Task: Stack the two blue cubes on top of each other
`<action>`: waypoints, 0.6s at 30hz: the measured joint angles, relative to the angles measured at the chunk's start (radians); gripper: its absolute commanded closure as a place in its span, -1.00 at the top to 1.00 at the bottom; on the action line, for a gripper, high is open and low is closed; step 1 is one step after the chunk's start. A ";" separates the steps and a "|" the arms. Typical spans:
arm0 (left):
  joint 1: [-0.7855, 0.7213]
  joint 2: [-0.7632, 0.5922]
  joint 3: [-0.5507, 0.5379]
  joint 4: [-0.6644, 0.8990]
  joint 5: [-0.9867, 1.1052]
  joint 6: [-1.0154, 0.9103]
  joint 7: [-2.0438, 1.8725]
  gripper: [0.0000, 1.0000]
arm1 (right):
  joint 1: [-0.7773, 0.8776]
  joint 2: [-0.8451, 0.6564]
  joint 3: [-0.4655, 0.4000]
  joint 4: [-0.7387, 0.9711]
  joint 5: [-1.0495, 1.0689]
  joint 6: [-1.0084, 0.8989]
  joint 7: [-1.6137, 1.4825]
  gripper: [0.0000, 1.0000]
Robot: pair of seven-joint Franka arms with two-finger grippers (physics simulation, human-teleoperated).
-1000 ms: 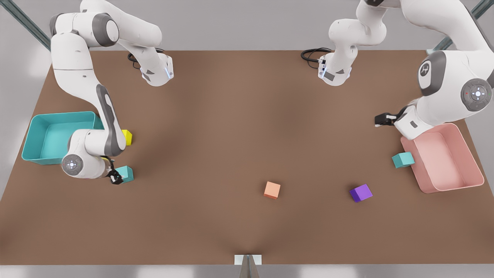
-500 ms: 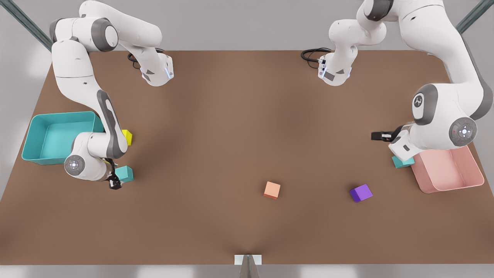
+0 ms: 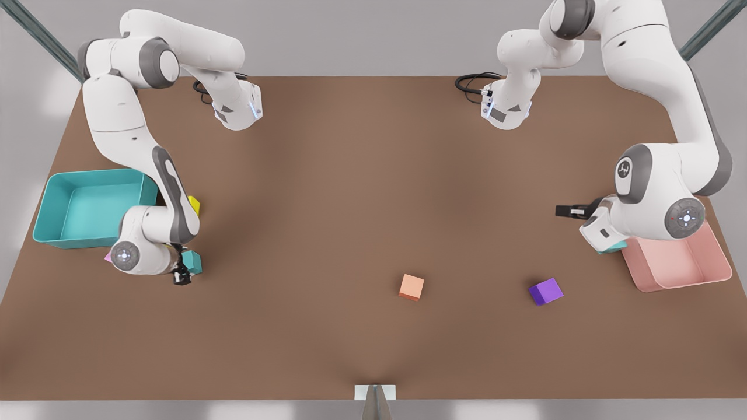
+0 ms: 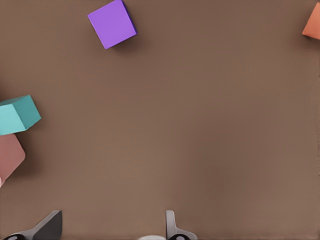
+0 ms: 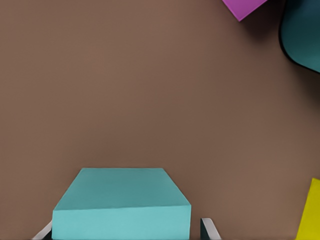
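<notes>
At the front view's left, toward 9 o'clock on the bench (image 3: 350, 204), stands a teal bin (image 3: 38, 216). A magenta cube (image 3: 108, 257) peeks out from behind the arm at the bin's 5 o'clock corner. A yellow cube (image 3: 194, 205) lies at the bin's 3 o'clock side, partly hidden by the arm.

At about 6 o'clock from the yellow cube, the right gripper (image 3: 182, 275) is low over the bench. It straddles the first blue cube (image 3: 192, 261). In the right wrist view this cube (image 5: 122, 207) sits squarely in the gripper's gap. I cannot tell whether it is clamped or only bracketed. I also cannot tell whether the cube rests on the bench.

Near mid-bench, at 6 o'clock from the centre, an orange cube (image 3: 411, 287) lies alone. A purple cube (image 3: 545, 291) lies well apart from it at its 3 o'clock.

At the front view's right, the left gripper (image 3: 569, 210) hangs above bare bench at about 1 o'clock from the purple cube. Its jaws are spread wide with nothing between them, as the left wrist view (image 4: 112, 216) shows.

The second blue cube (image 3: 614, 249) lies at roughly 4 o'clock from that gripper, mostly hidden under the wrist. It is just beside the pink bin (image 3: 683, 286), at the bin's 9 o'clock side. In the left wrist view this cube (image 4: 17, 115) rests on the bench, apart from the gripper.
</notes>
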 measured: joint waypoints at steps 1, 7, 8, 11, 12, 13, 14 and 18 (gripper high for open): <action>-0.001 0.001 -0.001 -0.001 -0.001 -0.002 0.000 1.00 | 0.000 0.003 0.000 -0.001 0.000 0.001 0.001 1.00; 0.004 0.001 -0.002 0.000 -0.002 -0.006 0.000 1.00 | 0.001 0.016 0.002 -0.003 0.036 0.006 0.000 1.00; 0.003 0.000 -0.002 0.000 -0.002 -0.007 0.001 1.00 | 0.001 0.017 0.002 -0.003 0.043 0.006 -0.001 1.00; 0.003 -0.002 -0.007 0.005 -0.002 -0.008 0.001 1.00 | 0.001 0.018 0.002 -0.004 0.054 0.007 -0.010 0.92; 0.004 -0.002 -0.008 0.005 -0.001 -0.007 0.000 1.00 | 0.001 0.018 0.002 -0.005 0.056 0.007 -0.015 0.56; 0.004 -0.001 -0.008 0.006 0.000 -0.007 0.000 1.00 | 0.001 0.017 0.003 -0.004 0.059 0.006 -0.024 0.37; 0.004 -0.001 -0.008 0.006 0.000 -0.007 0.000 1.00 | 0.000 0.016 0.003 -0.003 0.061 0.005 -0.033 0.31; 0.004 -0.001 -0.008 0.006 0.001 -0.006 0.000 1.00 | -0.001 0.010 0.006 0.013 0.083 -0.004 -0.069 0.17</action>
